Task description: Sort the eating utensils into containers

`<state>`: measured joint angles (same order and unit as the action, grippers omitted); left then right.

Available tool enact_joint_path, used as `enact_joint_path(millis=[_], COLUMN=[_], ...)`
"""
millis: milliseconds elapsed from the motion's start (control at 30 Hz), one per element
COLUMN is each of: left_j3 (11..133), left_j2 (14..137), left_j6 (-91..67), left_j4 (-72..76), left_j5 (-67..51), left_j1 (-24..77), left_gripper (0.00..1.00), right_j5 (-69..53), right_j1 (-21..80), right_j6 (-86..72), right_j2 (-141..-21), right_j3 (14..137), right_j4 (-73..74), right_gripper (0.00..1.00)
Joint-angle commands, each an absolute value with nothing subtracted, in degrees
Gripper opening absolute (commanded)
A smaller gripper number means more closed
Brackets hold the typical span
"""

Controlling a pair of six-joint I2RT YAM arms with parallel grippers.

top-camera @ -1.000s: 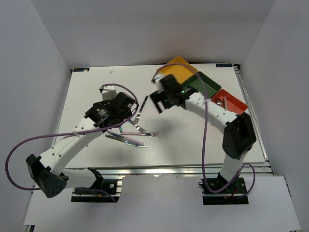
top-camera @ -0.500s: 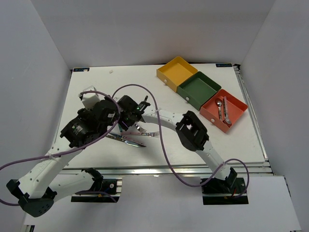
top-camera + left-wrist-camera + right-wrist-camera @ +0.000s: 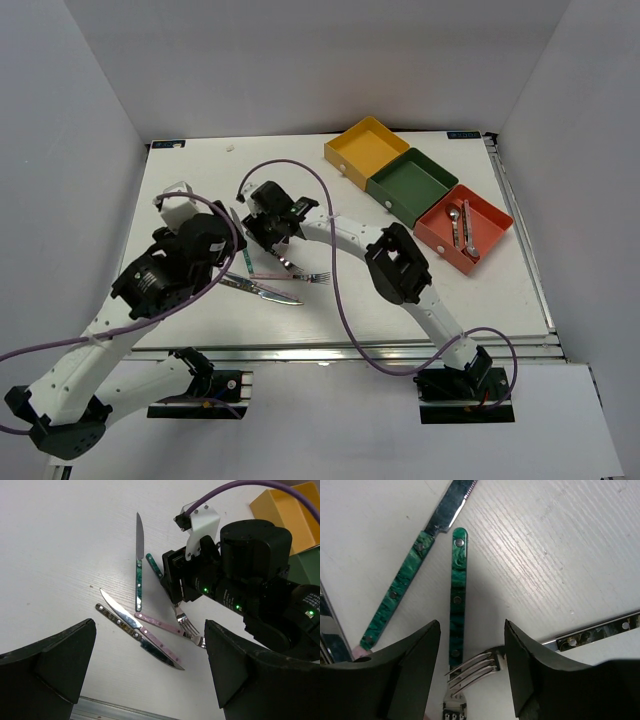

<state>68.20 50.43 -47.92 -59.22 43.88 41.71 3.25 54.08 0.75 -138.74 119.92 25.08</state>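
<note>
The jaws of the right gripper (image 3: 472, 630) stand apart and low over the desk (image 3: 200, 170). Between them lies the slim handle of a teal-handled utensil (image 3: 456, 595), with a small gap on each side, so it is not clamped. Some fork tines (image 3: 472, 669) also show between the jaws, just beside that handle. Just to the left of this handle, outside the jaws, lies a teal-handled knife (image 3: 139, 565), at a clear slant to it. Below them in the left wrist view a pink-handled fork (image 3: 155, 624) lies flat. Near it are two knives (image 3: 118, 609), close alongside each other. The left gripper (image 3: 150, 630) hangs above this group with its jaws wide apart and nothing between them. Well apart, at the far right of the desk, three trays stand in a diagonal row, touching: the yellow tray (image 3: 368, 148), the dark green tray (image 3: 412, 183) and the red-orange tray (image 3: 490, 220). Two silver utensils (image 3: 461, 230) lie in the red-orange one, and one of them has a round bowl.
</note>
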Motion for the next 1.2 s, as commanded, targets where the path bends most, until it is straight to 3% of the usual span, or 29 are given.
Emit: enact_joint_path(millis=[0,200,300,500,767,967,1167], left_j3=[68.47,68.12,67.68,66.97,66.80,65.66,64.42], left_j2=[51.94,53.08,53.26,53.09,52.91,53.61,56.68], left_j6=[-46.32,-46.05,-46.49,-46.85,-46.93,-47.02,-46.32], left_j4=[-57.84,-56.60,-56.34,-56.34,-55.90,-54.32,-53.70], left_j5=[43.51,43.42,43.24,43.59,44.65,43.07,38.68], left_j1=[41.66,41.57,41.66,41.66,41.57,41.66,41.57], left_gripper=[0.98,0.98,0.98,0.98,0.98,0.98,0.98], right_j5=[0.62,-2.55,-2.72,-0.18,-2.64,-2.46,2.02], right_j1=[53.61,54.67,54.84,55.28,51.16,37.02,21.02], right_j6=[2.37,2.20,1.50,-1.30,-13.52,-19.78,-14.87], right_j2=[-140.45,-141.33,-142.29,-140.37,-127.65,-112.88,-113.46], right_j3=[119.62,117.60,117.42,118.56,125.07,109.54,109.14], right_j4=[24.52,26.10,27.59,27.69,25.48,21.37,24.08], right_gripper=[0.59,0.55,0.46,0.00,0.00,0.00,0.00])
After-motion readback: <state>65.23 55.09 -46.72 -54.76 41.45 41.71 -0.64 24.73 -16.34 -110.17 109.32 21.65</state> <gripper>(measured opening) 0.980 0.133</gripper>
